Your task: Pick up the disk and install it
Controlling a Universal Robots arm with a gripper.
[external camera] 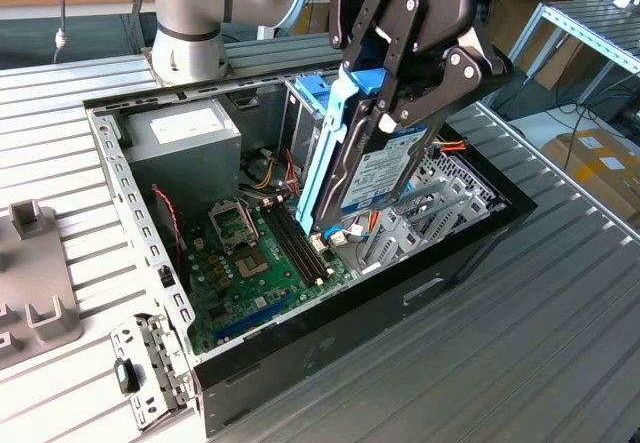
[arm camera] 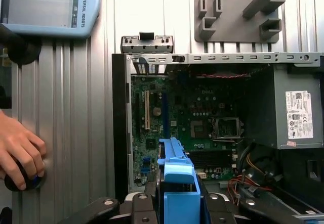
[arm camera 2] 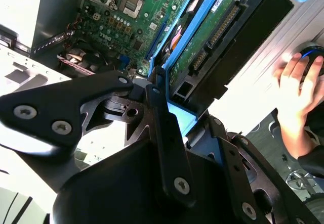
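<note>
One disk (external camera: pixel 378 175), one open computer case (external camera: pixel 470 238) and one person's hand (arm camera: pixel 20 150) show at the ribbed bench (external camera: pixel 560 343). The disk is a flat dark drive with a white label, framed in bright blue plastic. It hangs on edge, clamped between the jaws, over the case at two o'clock from the motherboard (external camera: pixel 255 263).

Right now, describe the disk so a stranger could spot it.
Find the open computer case on the table. Above its motherboard, the black claw grips the disk on edge. Only it is a dark labelled slab in bright blue rails.
</note>
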